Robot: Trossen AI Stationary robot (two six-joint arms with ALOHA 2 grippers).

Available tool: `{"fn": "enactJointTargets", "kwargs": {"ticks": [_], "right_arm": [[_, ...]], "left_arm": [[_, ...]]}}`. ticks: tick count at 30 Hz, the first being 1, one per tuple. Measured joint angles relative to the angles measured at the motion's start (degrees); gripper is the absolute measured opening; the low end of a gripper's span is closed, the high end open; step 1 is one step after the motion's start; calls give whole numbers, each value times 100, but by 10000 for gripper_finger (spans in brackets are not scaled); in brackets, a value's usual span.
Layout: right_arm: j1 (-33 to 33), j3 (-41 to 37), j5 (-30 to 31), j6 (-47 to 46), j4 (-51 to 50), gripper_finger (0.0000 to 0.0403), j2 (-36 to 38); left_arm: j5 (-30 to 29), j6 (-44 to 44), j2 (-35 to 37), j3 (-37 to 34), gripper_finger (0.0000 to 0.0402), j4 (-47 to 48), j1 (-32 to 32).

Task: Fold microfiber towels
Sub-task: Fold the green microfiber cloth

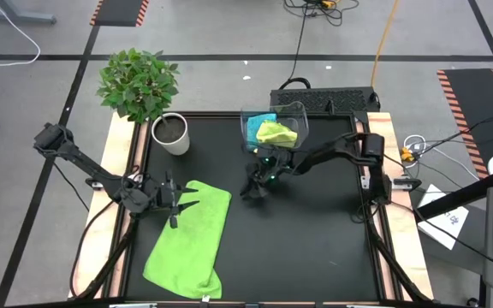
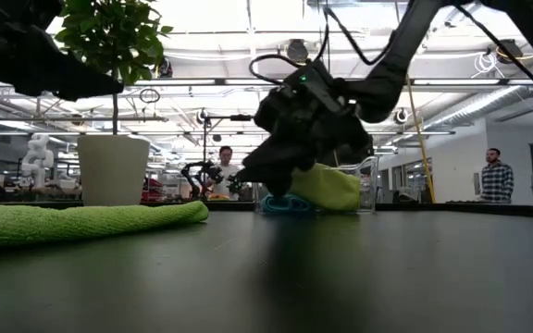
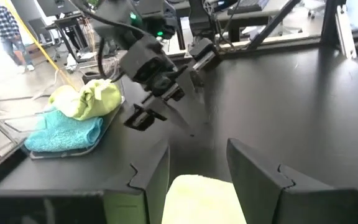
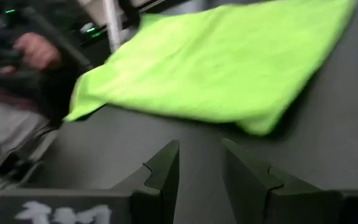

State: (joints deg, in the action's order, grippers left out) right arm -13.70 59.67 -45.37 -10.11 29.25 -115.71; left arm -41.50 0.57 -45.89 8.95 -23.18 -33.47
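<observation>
One lime-green towel (image 1: 191,239) lies spread flat on the black table at the near left; it also shows in the low view (image 2: 81,222) and the right wrist view (image 4: 216,68). My left gripper (image 1: 175,208) is open at the towel's far left edge, with cloth (image 3: 197,199) showing between its fingers (image 3: 197,149). My right gripper (image 1: 255,184) is open and empty (image 4: 201,146), just above the table's middle (image 2: 253,180), facing the spread towel. A second lime-green towel (image 1: 276,133) and the turquoise towel (image 1: 259,121) lie bunched in the clear bin (image 1: 298,111). My left gripper stands open at the spread towel's far left edge (image 3: 197,186), one finger on either side of the cloth. I cannot tell whether the fingers touch it.
A potted plant (image 1: 144,85) in a white pot (image 1: 171,134) stands at the far left corner, close to the towel. The clear bin stands at the far edge, behind my right gripper. The table's right half (image 1: 315,239) is bare black mat. People stand in the room beyond (image 2: 496,176).
</observation>
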Motion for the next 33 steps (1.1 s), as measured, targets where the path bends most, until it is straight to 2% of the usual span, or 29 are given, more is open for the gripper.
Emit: {"fn": "enactJointTargets", "kwargs": {"ticks": [6,9,17,21,28,31,33], "right_arm": [[-244,471,836,84,-660,109,-40],[-335,577,874,69,-898,109,-94],[-159,1177,718,97,-1333,109,-794],[-150,1480,249,163,-1462,109,-1013],[-79,1492,-405,92,-1445,109,-1007],[63,1490,-394,54,-1456,109,-1003],[213,1485,-161,59,-1385,109,-1003]], "left_arm": [[-4,-94,0,0,163,101,2],[-4,-198,0,0,163,107,2],[-4,-194,-2,0,163,108,2],[-2,-149,-2,0,163,86,2],[-2,-58,0,0,163,110,2],[-2,-48,-1,0,163,119,2],[-1,-42,-1,0,163,118,2]]}}
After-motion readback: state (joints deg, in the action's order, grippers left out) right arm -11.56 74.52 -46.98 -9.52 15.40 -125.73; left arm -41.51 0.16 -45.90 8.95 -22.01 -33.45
